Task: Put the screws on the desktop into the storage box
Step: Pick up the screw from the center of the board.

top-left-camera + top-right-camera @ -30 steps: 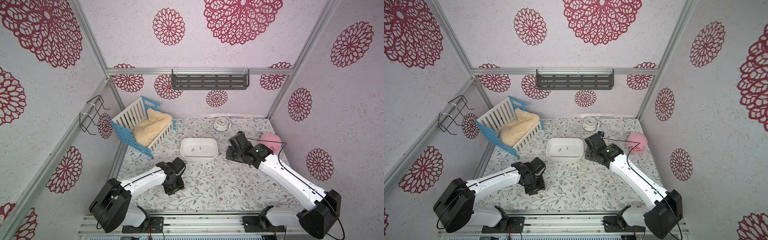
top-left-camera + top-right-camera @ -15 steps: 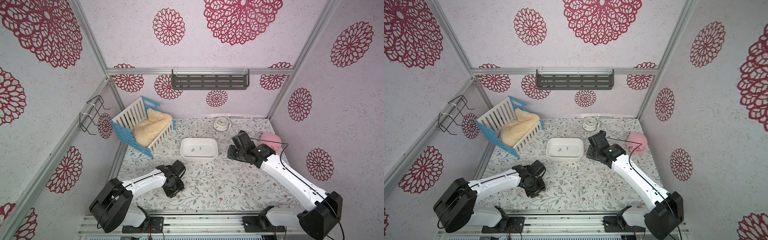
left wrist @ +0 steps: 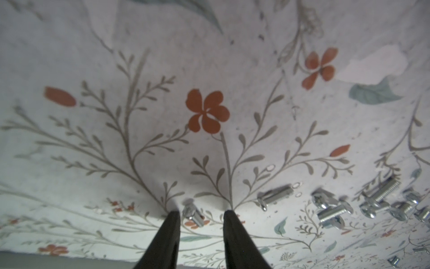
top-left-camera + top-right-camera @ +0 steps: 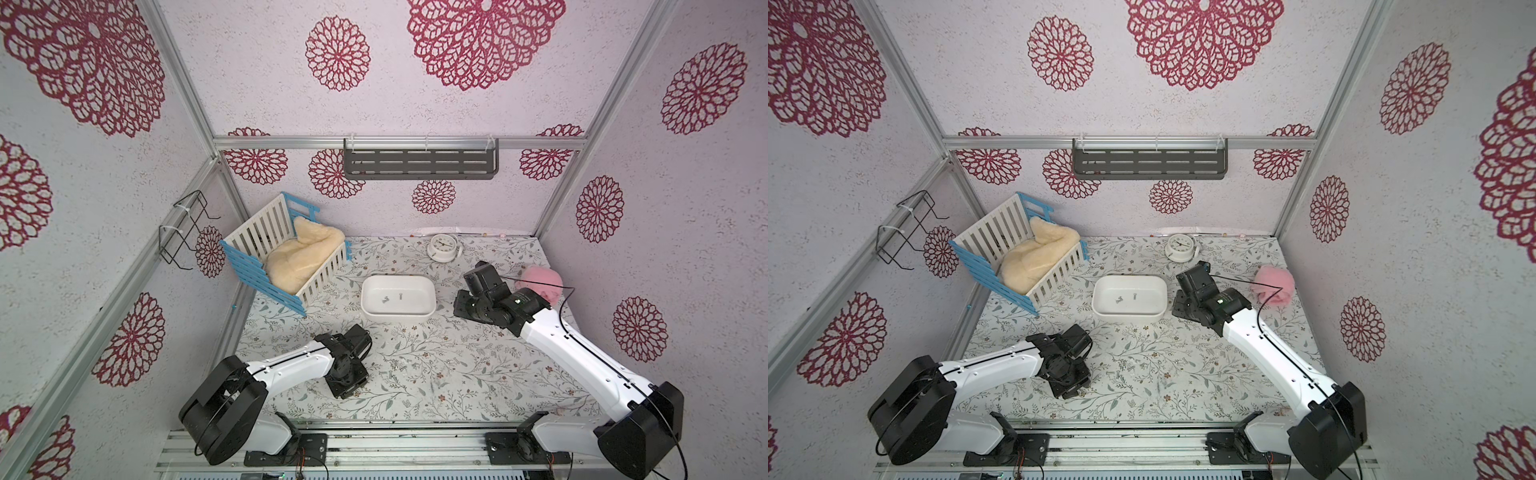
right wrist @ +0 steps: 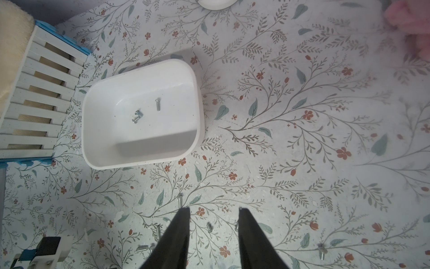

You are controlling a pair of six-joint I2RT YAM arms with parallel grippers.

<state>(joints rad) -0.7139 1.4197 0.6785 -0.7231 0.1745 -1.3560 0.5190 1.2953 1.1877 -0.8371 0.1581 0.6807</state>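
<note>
While my left gripper (image 3: pixel 202 212) stands parted around one stubby, wide-headed silver screw (image 3: pixel 192 213) on the tabletop (image 3: pixel 162 58), my right gripper (image 5: pixel 214 209) hangs parted and empty; three more screws (image 5: pixel 138 113) lie in the storage box (image 5: pixel 158 144)

Left arm has dropped and slid a touch toward the edge of the surface (image 4: pixel 457 376) by the arm bases. The left pincer (image 3: pixel 202 212) now has its tips down at the surface; a second ago it sat higher over the same patch. Its jaws have narrowed over that second but aren't shut: a gap remains, with one screw (image 3: pixel 192 214) lying between the tips, close to one finger and not clamped. Right arm has crept toward the right edge, so the right pincer (image 5: pixel 214 209) sits slightly farther from the storage box (image 4: pixel 398 319) than before.
</note>
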